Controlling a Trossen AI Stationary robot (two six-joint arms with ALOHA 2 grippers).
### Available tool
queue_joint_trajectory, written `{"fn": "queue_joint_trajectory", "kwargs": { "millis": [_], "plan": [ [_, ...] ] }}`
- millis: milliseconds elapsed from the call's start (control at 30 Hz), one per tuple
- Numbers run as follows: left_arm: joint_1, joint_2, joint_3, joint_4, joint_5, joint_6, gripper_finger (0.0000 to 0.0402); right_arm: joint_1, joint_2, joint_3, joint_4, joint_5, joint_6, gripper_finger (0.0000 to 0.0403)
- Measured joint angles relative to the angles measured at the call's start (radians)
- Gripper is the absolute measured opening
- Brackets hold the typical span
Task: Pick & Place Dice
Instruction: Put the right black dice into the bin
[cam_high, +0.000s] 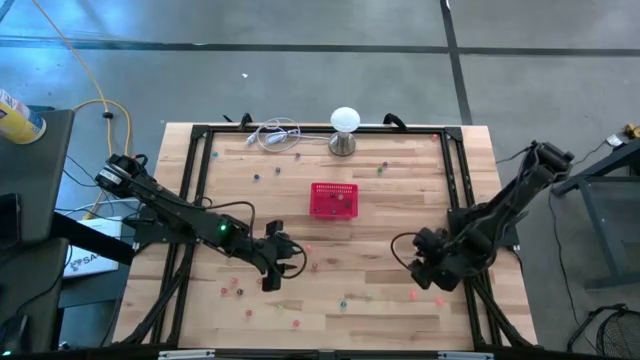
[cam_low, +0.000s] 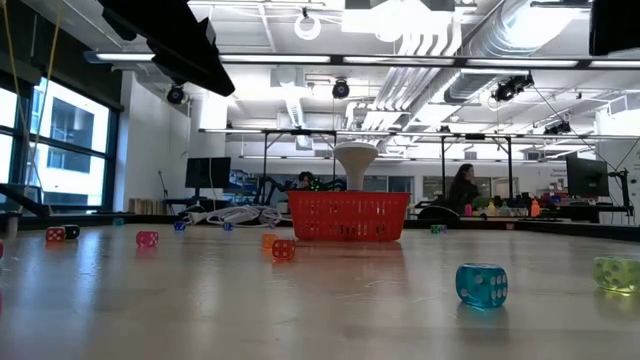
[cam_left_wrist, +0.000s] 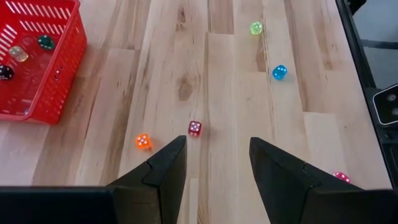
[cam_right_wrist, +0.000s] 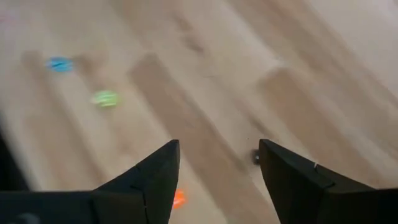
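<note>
The wooden table (cam_high: 400, 200) carries a black rail frame (cam_high: 455, 180) around its working area, and the red mesh basket (cam_high: 333, 200) sits just on the lamp's side of its middle; everything below is placed from that basket.

The left arm (cam_high: 170, 205) reaches in from the table's left edge, stretched low and slanting across the boards, its wrist ending on the basket's near-left side. The right arm (cam_high: 510, 205) comes from the middle of the table's right edge, folded down at the elbow, its wrist well to the basket's near-right.

The white ball-shaped lamp (cam_high: 344, 130) stands on its metal base just beyond the basket, with a coil of white cable (cam_high: 275, 135) to the lamp's left.

The left gripper (cam_left_wrist: 217, 158) hovers over bare boards with its two dark fingers (cam_left_wrist: 168, 165) spread apart, pinching nothing. The right gripper (cam_right_wrist: 217, 165) likewise hangs above the wood with fingers parted and empty.

The dice (cam_high: 300, 290) lie scattered across the table, mostly on the near side of the basket, and a few rest inside it. In the left wrist view a dark red die (cam_left_wrist: 194, 128) and an orange die (cam_left_wrist: 143, 142) lie just ahead of the left fingertips, between them and the basket; a blue die (cam_left_wrist: 279, 72) and a green die (cam_left_wrist: 256, 28) lie farther off.
</note>
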Motion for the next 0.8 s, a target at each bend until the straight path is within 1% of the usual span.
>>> {"fn": "queue_joint_trajectory", "kwargs": {
  "millis": [100,200,433,533,600,700,800],
  "plan": [
    [0.000,0.000,0.000,0.000,0.000,-0.002,0.0169,0.000,0.041,-0.007,-0.024,-0.052,0.055,0.0204],
    [0.000,0.000,0.000,0.000,0.000,-0.002,0.0169,0.000,0.084,-0.017,-0.021,-0.090,0.061,0.0204],
    [0.000,0.000,0.000,0.000,0.000,-0.002,0.0169,-0.015,0.162,-0.020,-0.023,-0.088,0.058,0.0203],
    [0.000,0.000,0.000,-0.001,0.000,0.004,0.0169,-0.035,0.188,-0.020,-0.017,-0.122,0.063,0.0203],
    [0.000,0.000,0.000,-0.001,0.000,0.005,0.0169,-0.051,0.206,-0.020,-0.017,-0.157,0.044,0.0203],
    [0.000,0.000,0.000,-0.001,0.000,0.005,0.0169,-0.082,0.229,-0.020,-0.014,-0.197,-0.025,0.0203],
    [0.000,0.000,0.000,-0.001,0.000,0.004,0.0169,-0.123,0.243,-0.020,-0.011,-0.212,-0.075,0.0203]
  ]
}}
